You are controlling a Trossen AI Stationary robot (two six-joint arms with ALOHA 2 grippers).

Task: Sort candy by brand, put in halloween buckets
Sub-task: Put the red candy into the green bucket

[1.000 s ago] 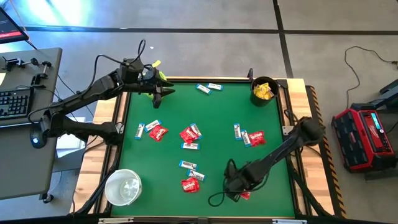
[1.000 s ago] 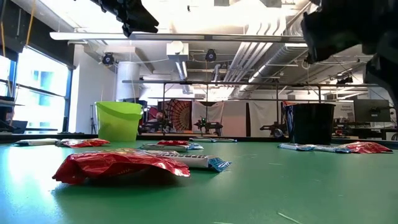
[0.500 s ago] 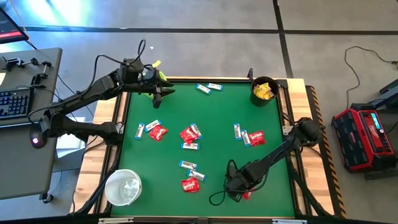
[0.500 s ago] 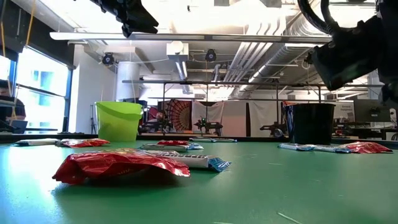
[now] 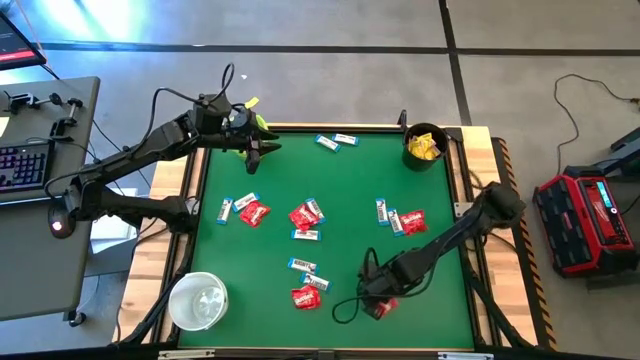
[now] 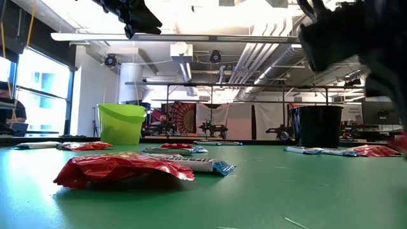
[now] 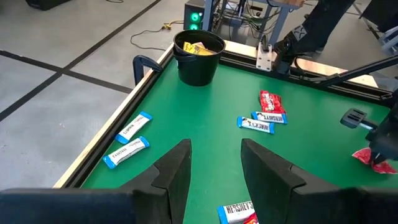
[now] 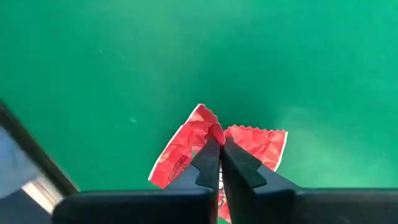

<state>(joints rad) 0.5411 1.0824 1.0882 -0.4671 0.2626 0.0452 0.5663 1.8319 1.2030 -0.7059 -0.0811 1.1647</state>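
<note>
Red packets (image 5: 305,215) and slim white-and-blue bars (image 5: 328,142) lie scattered flat on the green mat. The black bucket (image 5: 425,147), with yellow packets inside, stands at the far right corner. The white bucket (image 5: 197,300) stands at the near left. The lime green bucket (image 6: 121,124) stands at the far left, mostly hidden under my left arm in the high view. My left gripper (image 7: 214,165) hangs open and empty above it. My right gripper (image 8: 219,155) points down near the near edge, shut on a red packet (image 8: 180,155). My right gripper pinches the red packet at its middle (image 8: 214,132) between the two fingertips, from above, pointing steeply down. The wrapper is bunched into a raised fold at the fingers, and its two halves spread out to either side. Whether it is clear of the mat I cannot tell.
Another red packet and a bar (image 5: 308,290) lie just left of my right gripper. A red packet with bars (image 5: 405,220) lies farther toward the black bucket. The mat's raised frame (image 5: 470,250) runs close along the right arm.
My right gripper has shifted a little toward the table's left over the red packet at the near edge and has taken hold of it. The packet now shows bunched under the fingers. My left arm has kept still.
</note>
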